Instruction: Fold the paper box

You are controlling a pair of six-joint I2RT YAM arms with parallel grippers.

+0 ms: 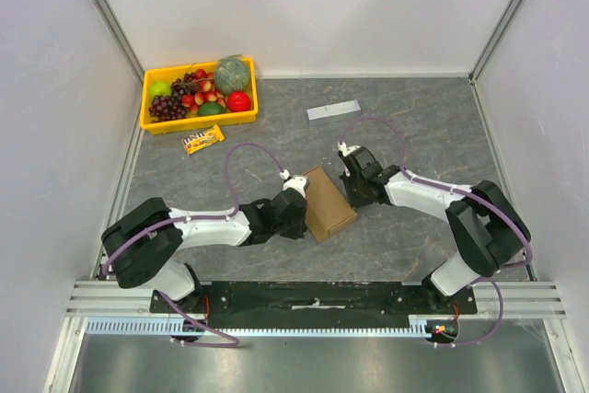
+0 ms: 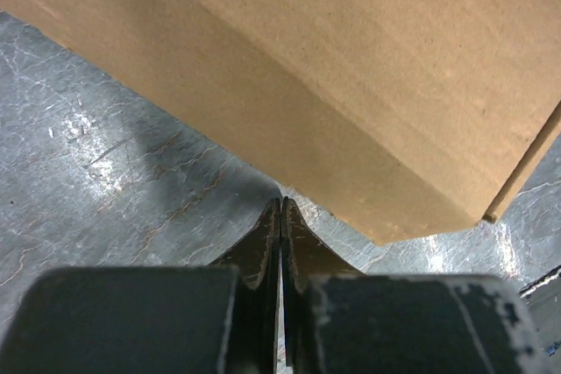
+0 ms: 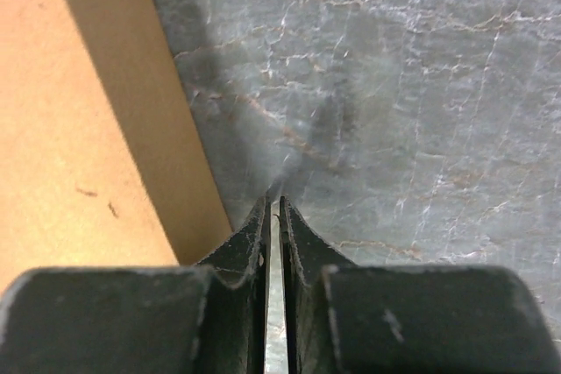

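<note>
Closed, empty fingers [image 2: 259, 251] beside paper box [image 1: 329, 202]

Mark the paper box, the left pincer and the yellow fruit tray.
paper box [image 1: 329, 202], top external view, middle of its brown top face.
left pincer [image 2: 280, 209], left wrist view, between its shut fingertips.
yellow fruit tray [image 1: 170, 126], top external view, its near wall.

Nothing legible appeared in any view. The small snack packet [image 1: 202, 139], lying just on the near side of the yellow tray [image 1: 144, 98] at far left, bore dark print on its wrapper, too small to read. The paper box [image 1: 329, 202] showed only plain brown faces.
</note>
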